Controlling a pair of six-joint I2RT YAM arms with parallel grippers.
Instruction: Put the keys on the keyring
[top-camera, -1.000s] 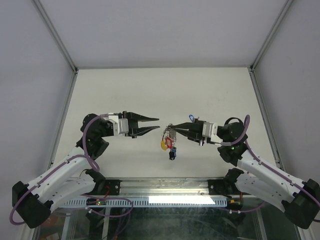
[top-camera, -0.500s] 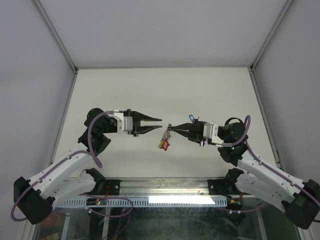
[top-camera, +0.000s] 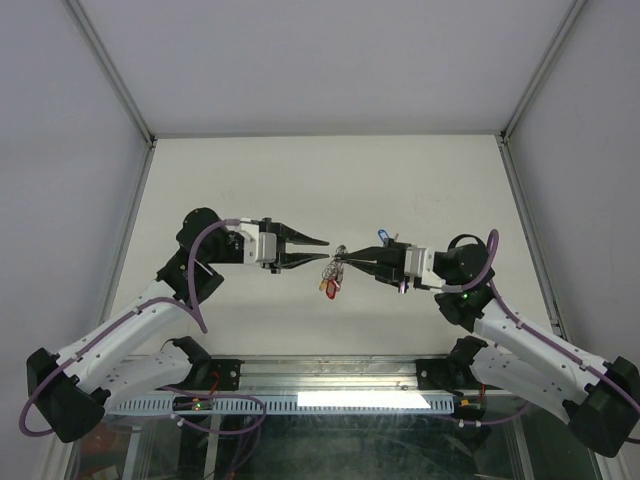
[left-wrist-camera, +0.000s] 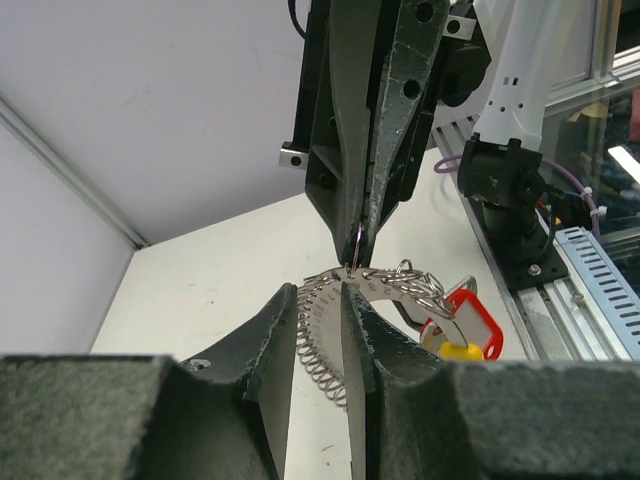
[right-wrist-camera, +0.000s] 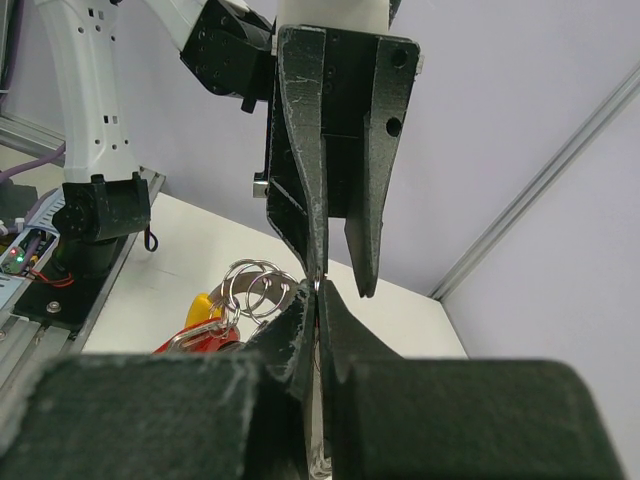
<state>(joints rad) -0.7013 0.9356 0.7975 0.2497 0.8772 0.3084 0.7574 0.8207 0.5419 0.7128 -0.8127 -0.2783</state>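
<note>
The keyring (left-wrist-camera: 320, 345), a silvery arc with a coiled edge, hangs in the air over the table, and my right gripper (top-camera: 341, 252) is shut on its top. Keys with a red tag (left-wrist-camera: 472, 322) and a yellow tag (left-wrist-camera: 455, 350) dangle from small rings (right-wrist-camera: 252, 285) on it. In the top view the bunch (top-camera: 330, 278) hangs just below the two grippers' tips. My left gripper (top-camera: 322, 248) faces the right one tip to tip. Its jaws stand partly open just short of the keyring's coiled edge, with a gap showing between the fingers (left-wrist-camera: 275, 340).
The white table (top-camera: 320, 180) is walled in by pale panels with metal corner posts (top-camera: 515, 130). Both arm bases and a cable rail (top-camera: 320, 400) run along the near edge.
My left gripper has moved right toward the keyring and its jaws have narrowed a little. The hanging keys have drawn up and left. The right gripper has stayed put.
</note>
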